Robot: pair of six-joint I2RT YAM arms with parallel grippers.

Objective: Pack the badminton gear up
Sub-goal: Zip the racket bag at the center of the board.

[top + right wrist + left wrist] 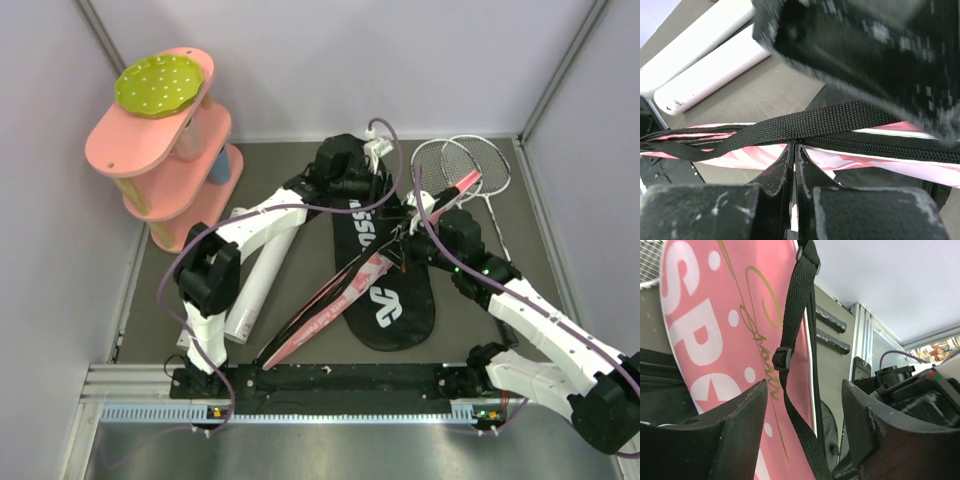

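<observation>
The racket bag lies black side up in the middle, a separate pink bag held up slantwise above it. My right gripper is shut on the pink bag's zipper edge, fingertips together under the black strap. My left gripper hovers over the pink bag's far end, open. The strap runs loose between its fingers, in front of the pink "SPORT" side. Two racket heads lie at the far right. Two white tubes lie left of the bag. No shuttlecocks show.
A pink tiered shelf with a green dotted disc stands at the far left corner. White walls close in the dark mat on three sides. The tubes also show in the right wrist view. A metal rail runs along the near edge.
</observation>
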